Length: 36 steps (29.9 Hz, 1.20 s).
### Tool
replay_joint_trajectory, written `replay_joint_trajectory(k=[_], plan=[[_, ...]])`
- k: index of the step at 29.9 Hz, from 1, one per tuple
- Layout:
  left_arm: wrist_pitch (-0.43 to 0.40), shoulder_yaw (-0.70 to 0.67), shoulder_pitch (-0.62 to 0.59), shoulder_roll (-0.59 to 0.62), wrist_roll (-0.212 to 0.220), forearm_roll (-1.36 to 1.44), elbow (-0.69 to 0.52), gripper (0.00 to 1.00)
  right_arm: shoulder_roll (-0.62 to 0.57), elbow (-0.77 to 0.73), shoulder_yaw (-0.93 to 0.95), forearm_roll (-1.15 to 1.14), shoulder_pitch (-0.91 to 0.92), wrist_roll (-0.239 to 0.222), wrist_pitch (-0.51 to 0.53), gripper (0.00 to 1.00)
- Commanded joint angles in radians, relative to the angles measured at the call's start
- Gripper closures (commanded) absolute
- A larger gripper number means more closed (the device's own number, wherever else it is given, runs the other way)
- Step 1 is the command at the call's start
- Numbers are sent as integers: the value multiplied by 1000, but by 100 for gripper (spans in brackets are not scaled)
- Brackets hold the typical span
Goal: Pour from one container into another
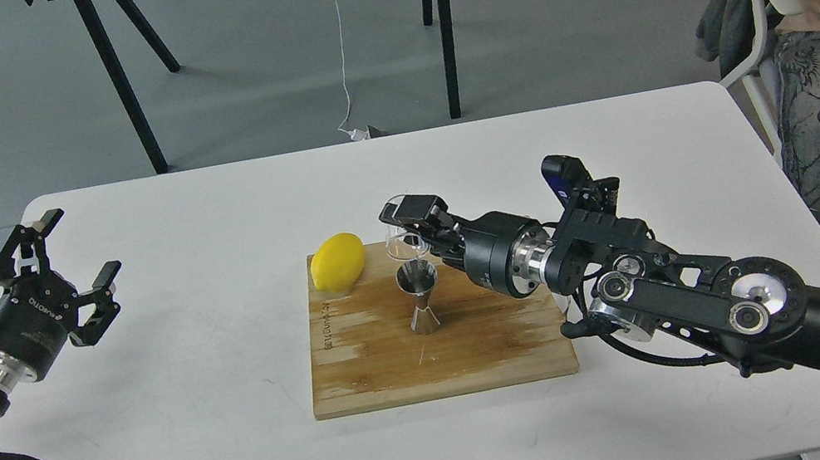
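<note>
Risk entry: right gripper (410, 231) clamps small clear rounded glass cup (400, 233), seemingly tilted above shiny steel hourglass jigger (420, 297); narrow mouth invites spillage, contact could topple it; left gripper (65, 274) open, empty.

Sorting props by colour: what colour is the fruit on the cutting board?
Bright yellow: the lemon, shown best in the head view.

A yellow lemon (337, 262) lies at the far-left corner of a seemingly water-stained wooden board (365, 356).
</note>
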Motion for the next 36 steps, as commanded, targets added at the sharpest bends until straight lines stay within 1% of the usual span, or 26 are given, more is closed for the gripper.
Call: replay_joint_trajectory(k=[1, 21, 25, 36], plan=[[0, 0, -1, 0, 0, 0, 0, 1, -1, 0, -7, -2, 6, 0, 0, 66], [0, 0, -1, 0, 0, -5, 0, 1, -2, -12, -9, -34, 29, 0, 0, 66], [0, 0, 2, 0, 0, -5, 0, 1, -2, -12, -9, -69, 33, 0, 0, 66], [0, -2, 5, 0, 0, -5, 0, 1, -2, -14, -57, -67, 54, 0, -3, 66]])
